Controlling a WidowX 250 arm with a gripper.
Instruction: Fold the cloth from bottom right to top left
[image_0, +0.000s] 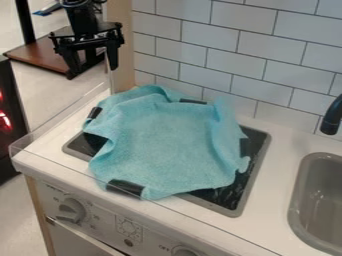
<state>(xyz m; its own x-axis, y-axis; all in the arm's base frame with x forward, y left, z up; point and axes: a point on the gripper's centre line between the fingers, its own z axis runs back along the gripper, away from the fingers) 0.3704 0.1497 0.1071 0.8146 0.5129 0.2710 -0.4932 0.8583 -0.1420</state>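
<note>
The gripper hangs at the upper left, above and behind the stove's left side, its two fingers spread with nothing between them. It is apart from the light-blue cloth, which lies rumpled over the dark stove top. Black patches show on the cloth near its front-left, back-left and back edges. A raised fold runs along its back and right side, and the front-left edge reaches past the stove top onto the counter's front.
Under the cloth is the grey-rimmed stove top. A grey sink with a black faucet lies at the right. White tiled wall stands behind, and a clear panel edges the counter's left. Knobs line the front.
</note>
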